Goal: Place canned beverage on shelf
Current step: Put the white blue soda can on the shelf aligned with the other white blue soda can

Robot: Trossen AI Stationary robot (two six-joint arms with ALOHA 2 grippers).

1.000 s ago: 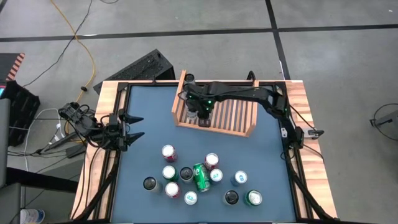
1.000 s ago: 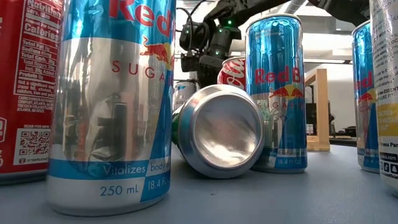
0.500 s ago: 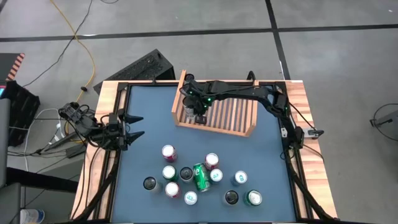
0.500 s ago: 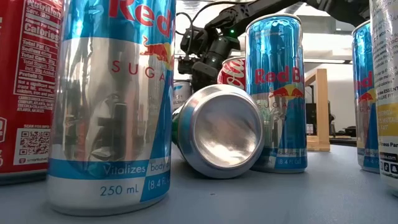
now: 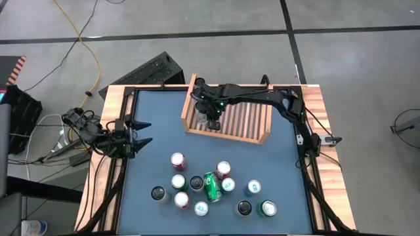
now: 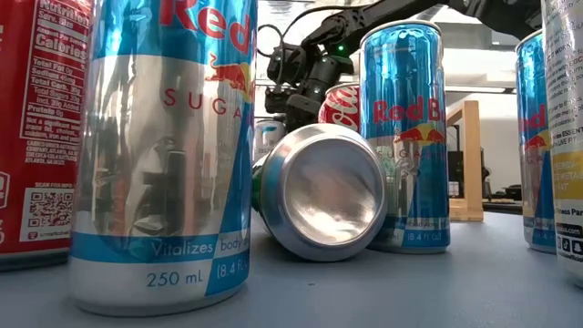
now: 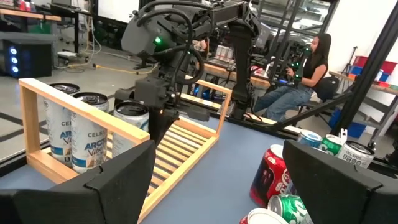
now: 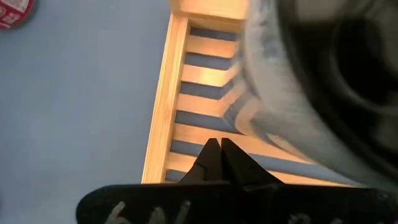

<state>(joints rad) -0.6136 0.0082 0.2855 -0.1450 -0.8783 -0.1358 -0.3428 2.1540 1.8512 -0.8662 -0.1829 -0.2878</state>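
- Wooden shelf [image 5: 249,121] at the far side of the blue bench [image 5: 151,164], with three cans [image 7: 87,140] already upright in a row at one end.
- Rest of the slatted base bare, with room for many more.
- Task judged early on: about a dozen loose cans [image 5: 177,159] clustered on the near half of the bench, well apart from the shelf, one green can [image 5: 212,187] among them on its side.
- Right hand [image 5: 211,121] over the filled end of the shelf, pointing down at the slats, fingertips pressed together and clamped on nothing.
- Nearest shelved can [image 8: 298,81] just beside that hand, standing free of the fingers; touching or not, impossible to tell.
- Last placement judged complete; next, probably a lift clear of the shelf wall and a reach to the cluster for another can.
- Left hand [image 5: 149,133] waiting at the left edge of the bench, fingers spread apart, empty, well away from both shelf and cans.
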